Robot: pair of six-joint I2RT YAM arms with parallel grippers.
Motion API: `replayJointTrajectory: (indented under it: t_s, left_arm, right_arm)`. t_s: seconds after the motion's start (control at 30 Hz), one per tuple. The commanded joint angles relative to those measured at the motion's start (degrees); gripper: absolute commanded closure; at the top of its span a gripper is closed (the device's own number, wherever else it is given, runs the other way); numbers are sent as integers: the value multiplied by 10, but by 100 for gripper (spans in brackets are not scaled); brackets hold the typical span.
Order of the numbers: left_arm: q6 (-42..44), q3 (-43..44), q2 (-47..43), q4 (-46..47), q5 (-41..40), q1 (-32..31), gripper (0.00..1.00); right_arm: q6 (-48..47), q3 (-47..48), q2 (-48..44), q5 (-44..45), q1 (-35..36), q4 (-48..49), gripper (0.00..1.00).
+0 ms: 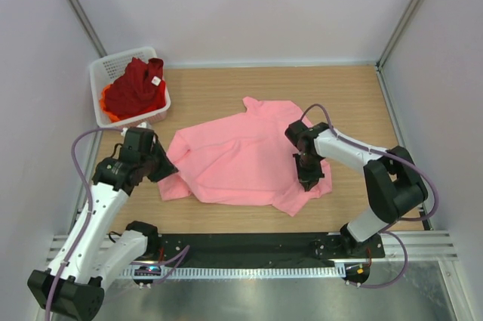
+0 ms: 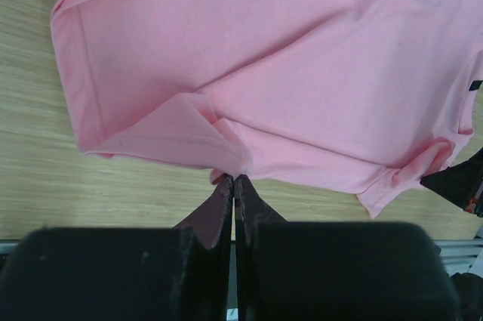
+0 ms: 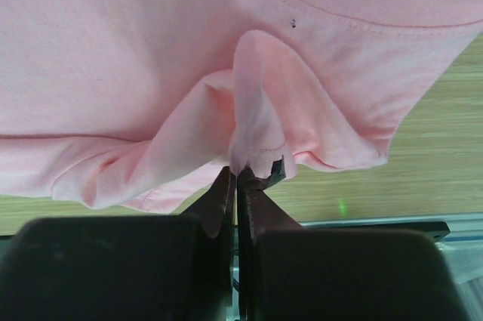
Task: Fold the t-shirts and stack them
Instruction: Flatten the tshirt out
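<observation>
A light pink t-shirt [image 1: 241, 158] lies spread and rumpled across the middle of the wooden table. My left gripper [image 1: 167, 170] is shut on its left edge; the left wrist view shows the hem [image 2: 226, 156] pinched at the tips of my left gripper [image 2: 233, 179]. My right gripper [image 1: 308, 182] is shut on the shirt's right part, where a fold of pink cloth [image 3: 253, 121] bunches up above the tips of my right gripper [image 3: 238, 171]. A dark red t-shirt [image 1: 137, 87] with a small white tag lies on an orange one [image 1: 108, 113] in the basket.
The white mesh basket [image 1: 99, 72] stands at the back left corner of the table. Grey walls close in the left, right and far sides. A black rail [image 1: 249, 245] runs along the near table edge between the arm bases.
</observation>
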Motion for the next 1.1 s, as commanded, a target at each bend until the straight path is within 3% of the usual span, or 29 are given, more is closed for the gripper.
replayJointTrajectory:
  t_s: [0.0, 0.23, 0.5, 0.7, 0.97, 1.07]
  left_arm:
    - [-4, 4, -12, 4, 3, 2, 100]
    - [3, 30, -15, -6, -7, 3, 100]
    - [19, 82, -20, -33, -55, 2, 100]
    - [33, 187, -7, -71, -111, 3, 100]
    - [51, 348, 1, -81, -187, 2, 100]
    - [56, 393, 6, -72, -193, 2, 100]
  right_arm:
    - [8, 30, -14, 28, 3, -15, 98]
    - [27, 106, -65, 55, -8, -72, 99]
    - [37, 259, -131, 40, -95, -121, 99]
    - [73, 430, -165, 13, -164, -106, 99]
    - [134, 656, -171, 58, -177, -59, 99]
    - [143, 695, -193, 71, -176, -33, 99]
